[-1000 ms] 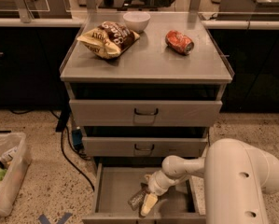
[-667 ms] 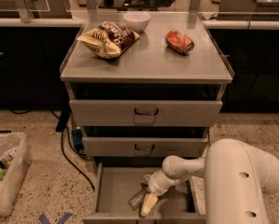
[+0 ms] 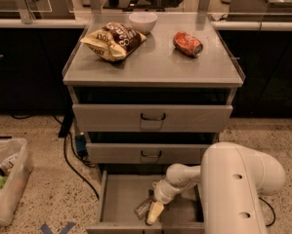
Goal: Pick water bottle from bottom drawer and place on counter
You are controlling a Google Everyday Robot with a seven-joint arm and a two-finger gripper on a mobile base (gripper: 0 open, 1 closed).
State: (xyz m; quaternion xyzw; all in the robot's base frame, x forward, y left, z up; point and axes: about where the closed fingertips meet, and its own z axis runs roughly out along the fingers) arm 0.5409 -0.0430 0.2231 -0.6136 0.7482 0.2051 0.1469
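Reaching into the open bottom drawer (image 3: 117, 199), the white arm (image 3: 233, 189) has its gripper (image 3: 153, 209) near the drawer's front edge, right against the water bottle (image 3: 142, 208) lying on the drawer floor. The gripper is spread. The counter (image 3: 155, 67) holds a chip bag (image 3: 114, 40), a white bowl (image 3: 143, 21) and a crushed red can (image 3: 188, 44).

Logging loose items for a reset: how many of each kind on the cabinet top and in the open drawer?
Crinkled yellow-brown snack bag, on grey metal counter: 1
Small white bowl: 1
Crushed red soda can: 1
Clear plastic water bottle, in grey bottom drawer by the white gripper: 1
Total: 4
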